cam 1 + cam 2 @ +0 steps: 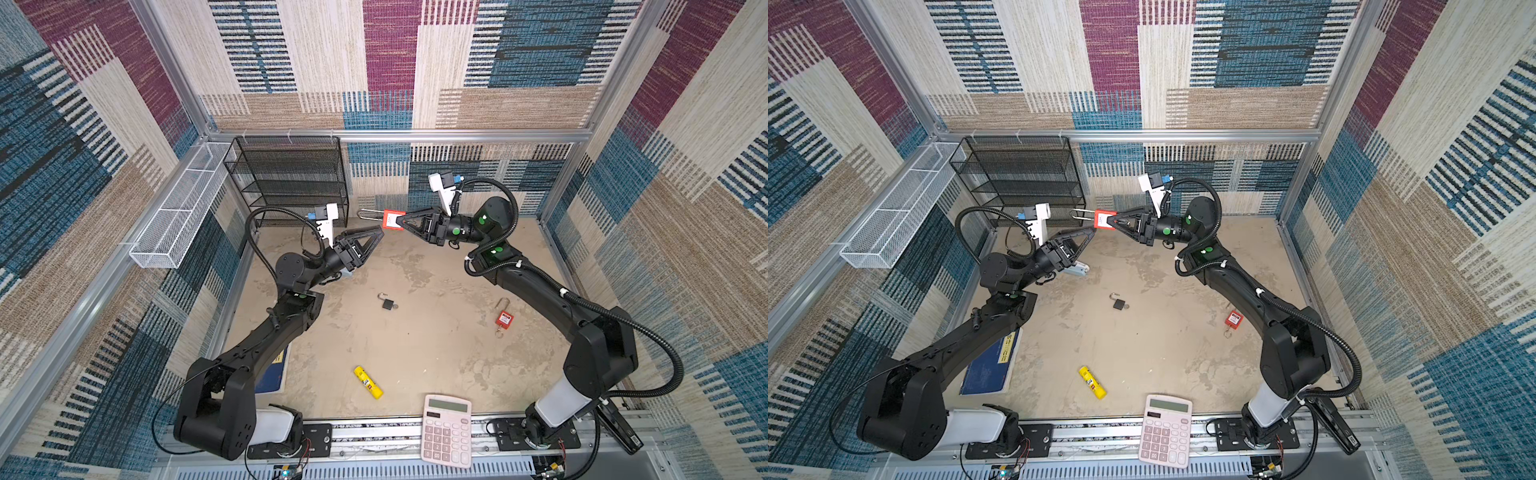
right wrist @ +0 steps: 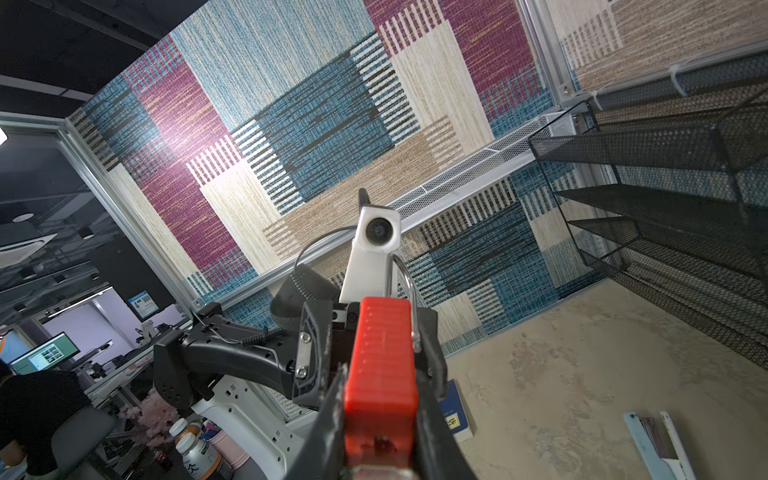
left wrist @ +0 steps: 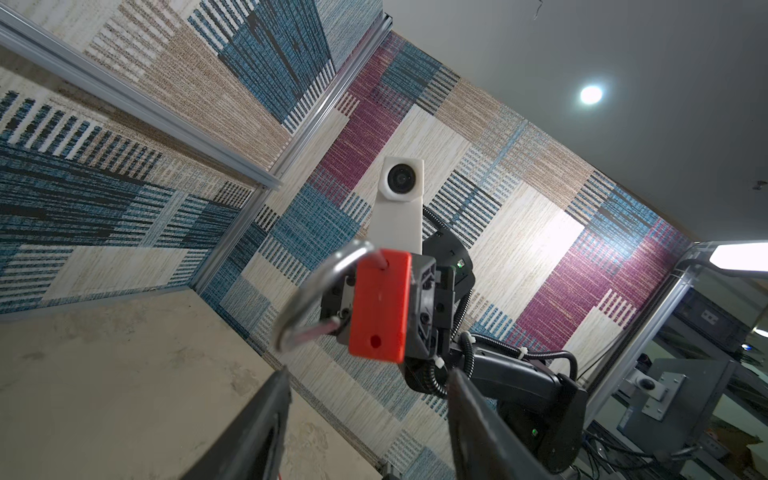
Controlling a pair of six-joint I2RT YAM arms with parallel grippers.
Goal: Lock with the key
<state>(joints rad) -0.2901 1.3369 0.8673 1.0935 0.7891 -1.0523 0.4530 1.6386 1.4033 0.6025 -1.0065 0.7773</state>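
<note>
Walls (image 1: 390,62): woven patchwork of blue, magenta, tan and cream blocks, several crossed by dark or pale stripes. Tabletop (image 1: 415,353): mottled sand-beige. Orange-red padlock (image 1: 392,219): silver shackle. Black padlock (image 1: 387,305): silver shackle. Small red padlock (image 1: 504,319): pale label on its face. Glue stick (image 1: 368,382): yellow, with a printed band. Calculator (image 1: 447,430): pale pink, grey-green display. Rack (image 1: 286,178): black mesh. Tray (image 1: 178,208): white mesh. Book (image 1: 990,365): dark blue, yellow label. Arms (image 1: 266,345): black, white base segments, green dots at joints.
</note>
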